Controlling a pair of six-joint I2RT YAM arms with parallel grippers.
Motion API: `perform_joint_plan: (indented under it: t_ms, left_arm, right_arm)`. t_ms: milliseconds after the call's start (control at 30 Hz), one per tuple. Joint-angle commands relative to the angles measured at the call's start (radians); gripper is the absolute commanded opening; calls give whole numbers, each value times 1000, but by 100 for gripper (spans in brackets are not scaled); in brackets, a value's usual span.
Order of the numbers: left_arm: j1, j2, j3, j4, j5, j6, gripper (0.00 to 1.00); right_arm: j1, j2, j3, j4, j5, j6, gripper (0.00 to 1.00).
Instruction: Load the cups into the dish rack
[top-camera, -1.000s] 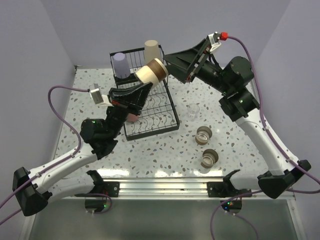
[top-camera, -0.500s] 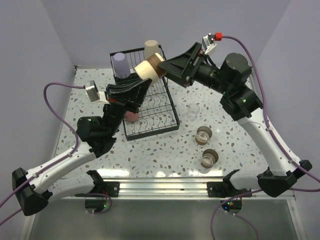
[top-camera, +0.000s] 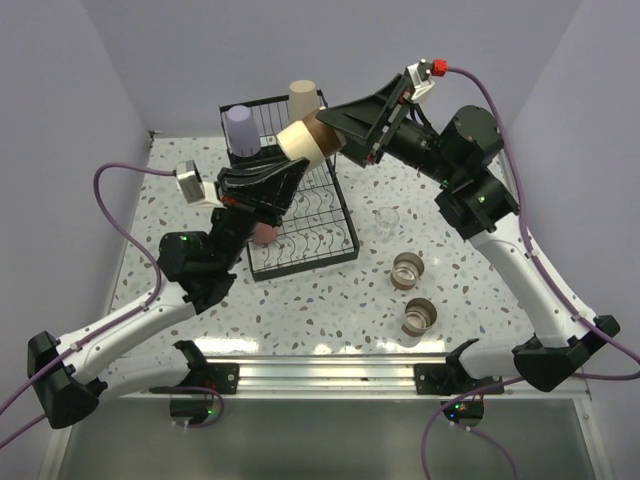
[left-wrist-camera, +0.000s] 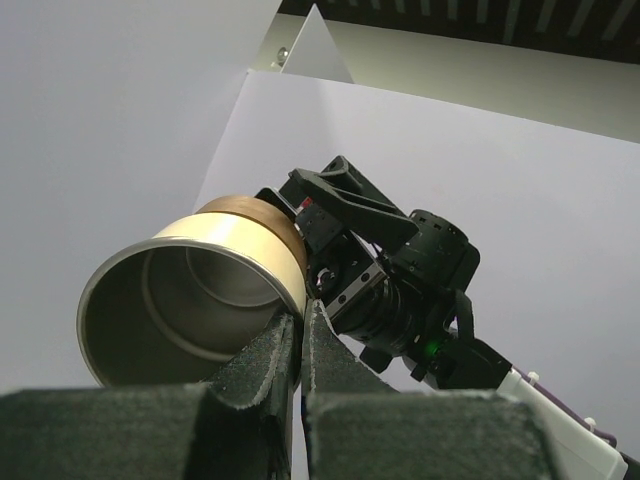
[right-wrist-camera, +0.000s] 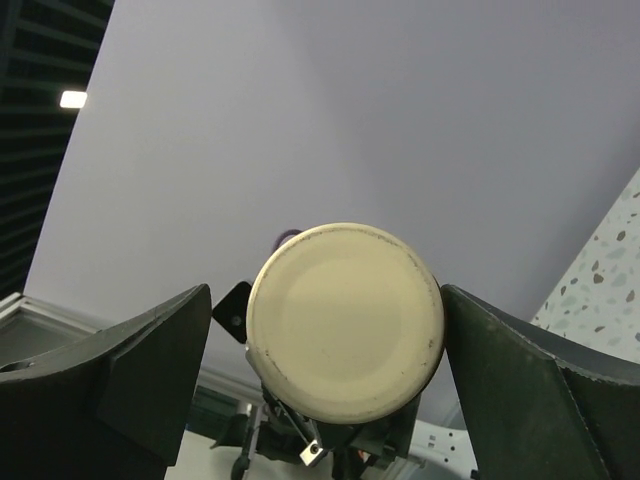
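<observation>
Lavender cup (top-camera: 243, 130) sits upside down in the upper basket of the dish rack (top-camera: 310, 222). Left gripper (top-camera: 287, 160) is pinched on the rim wall of a short tan cup (top-camera: 305, 140), one finger inside and one outside. It holds the cup on its side in the air above the rack, mouth toward the left arm. Right gripper (top-camera: 335, 128) is spread wide, its jaws either side of the cup's flat base, no contact visible.

Cup looks light, stiff and metal-lined, so likely slick. A rim pinch is thin and could pivot. Better hold is across the body near the base, squarely. Clear glass (top-camera: 386, 222) is on the table (top-camera: 330, 300). It is fragile, so grip it gently at mid-wall.
</observation>
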Motion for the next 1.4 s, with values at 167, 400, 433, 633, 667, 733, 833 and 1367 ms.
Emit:
perform_joint_plan:
  t_ms: [167, 400, 433, 633, 667, 733, 833, 1367]
  left_arm:
    - [-5, 10, 25, 76, 3, -16, 0]
    - [-3, 14, 25, 65, -5, -18, 0]
    - [-3, 14, 26, 54, -6, -19, 0]
    - [-3, -1, 29, -39, -52, -29, 20]
    - [-3, -12, 29, -61, -69, -32, 34]
    - [-3, -24, 28, -119, -86, -32, 41]
    - [-3, -59, 9, -174, -129, -38, 55]
    - [-3, -259, -43, -493, -278, -7, 92]
  right_arm:
    - [3, -7, 14, 73, -37, 12, 86]
    - [35, -8, 40, -43, -28, -88, 58]
    - [44, -7, 56, -80, -18, -117, 44]
    - [55, -1, 105, -213, 27, -217, 1]
    - [55, -4, 105, -227, 44, -228, 0]
    - [55, -2, 115, -253, 55, -254, 0]
    - [54, 11, 143, -296, 68, -281, 0]
    - [52, 198, 418, -473, 190, -473, 0]
